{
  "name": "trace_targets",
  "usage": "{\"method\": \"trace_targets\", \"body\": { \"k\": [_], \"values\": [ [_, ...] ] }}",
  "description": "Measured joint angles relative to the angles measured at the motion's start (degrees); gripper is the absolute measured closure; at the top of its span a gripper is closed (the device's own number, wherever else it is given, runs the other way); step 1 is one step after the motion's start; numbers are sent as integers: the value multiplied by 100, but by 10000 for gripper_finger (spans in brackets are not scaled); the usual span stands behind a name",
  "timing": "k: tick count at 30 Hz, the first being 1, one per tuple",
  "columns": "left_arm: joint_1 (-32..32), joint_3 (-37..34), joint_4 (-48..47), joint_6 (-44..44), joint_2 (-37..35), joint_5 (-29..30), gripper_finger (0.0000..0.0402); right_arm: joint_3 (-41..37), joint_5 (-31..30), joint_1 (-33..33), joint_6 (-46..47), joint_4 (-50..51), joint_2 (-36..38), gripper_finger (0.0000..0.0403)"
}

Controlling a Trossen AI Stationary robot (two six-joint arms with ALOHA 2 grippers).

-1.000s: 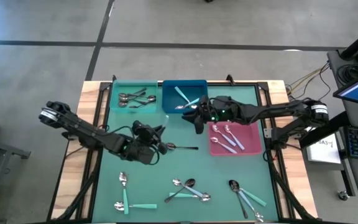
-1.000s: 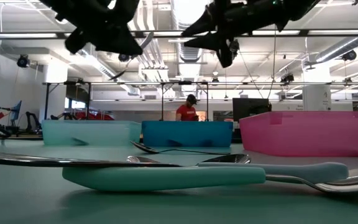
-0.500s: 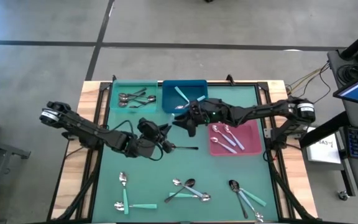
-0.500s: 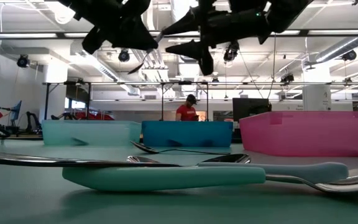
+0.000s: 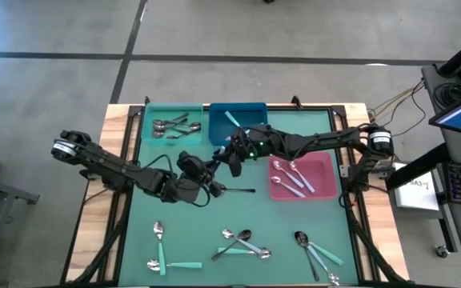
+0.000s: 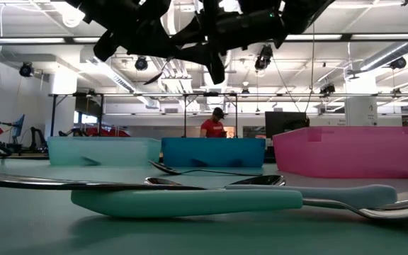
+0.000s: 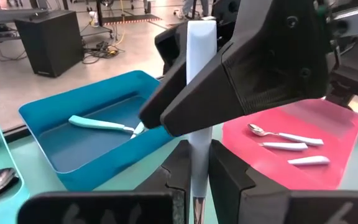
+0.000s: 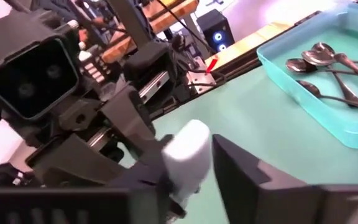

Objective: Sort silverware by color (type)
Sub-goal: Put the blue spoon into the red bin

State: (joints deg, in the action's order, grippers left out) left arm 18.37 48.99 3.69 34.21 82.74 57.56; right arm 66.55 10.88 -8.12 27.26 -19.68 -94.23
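A white-handled spoon (image 7: 199,93) hangs in the air over the table's middle, between my two grippers. My left gripper (image 5: 211,174) is shut on it and points toward the far right. My right gripper (image 5: 230,157) reaches in from the right and is closing around the handle's free end. The spoon's bowl is hidden. A turquoise bin (image 5: 146,128) holds metal spoons, a blue bin (image 5: 250,112) a turquoise-handled one, and a pink bin (image 5: 324,170) white-handled ones. A dark spoon (image 5: 240,190) lies flat on the mat just below the grippers. My left gripper pinches the lower part of the handle (image 7: 195,179) between its two fingers; the handle runs forward past the fingertips, clear of the table. My right gripper has its two fingers (image 7: 253,68) on either side of the handle's free end (image 8: 188,149), coming about level from the table's right.
Loose spoons lie along the near edge: a turquoise-handled pair (image 5: 161,250), a metal cluster (image 5: 243,242) and a group at the right (image 5: 316,252). The green mat between them and the bins is bare but for a dark spoon. A person in red (image 6: 214,126) stands far behind the table.
My right gripper has travelled from over the blue and pink bins toward the table's left, up to my left gripper. Its fingers stood a little apart half a second ago and are now closing around the white handle. The spoon has stayed where my left gripper holds it.
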Motion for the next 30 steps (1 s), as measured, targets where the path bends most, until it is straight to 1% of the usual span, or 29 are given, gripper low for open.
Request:
{"method": "trace_targets", "body": {
  "k": [3,4,7,9,11,13,16,20,22,27,30],
  "values": [
    [-4,0,-4,-96,0,39,384,58,8,3,-94,105,-1,363],
    [-11,0,-12,-112,2,39,384,58,8,4,-133,115,-1,371],
    [-27,0,-22,-115,2,31,379,58,-2,0,-149,144,28,371],
    [-26,0,-2,-113,2,29,368,58,-10,0,-183,163,54,372],
    [-26,0,30,-94,2,0,353,54,-12,-8,-293,222,91,382],
    [-25,0,28,-67,0,-35,337,62,-29,-65,-445,491,193,383],
    [-24,0,34,-65,-4,-250,316,164,-104,-191,-625,1000,390,383],
    [-20,0,-41,-67,-13,-405,297,310,-123,-377,-924,2151,807,383],
    [-17,0,-99,-67,-16,-414,293,344,-334,-400,-1141,2970,1041,383],
    [-17,0,-364,-66,-17,-461,291,347,-1223,-301,-1444,5117,1484,383],
    [-17,0,-480,-69,-18,-461,291,347,-2188,-136,-1441,6147,1705,383]
  ]
}}
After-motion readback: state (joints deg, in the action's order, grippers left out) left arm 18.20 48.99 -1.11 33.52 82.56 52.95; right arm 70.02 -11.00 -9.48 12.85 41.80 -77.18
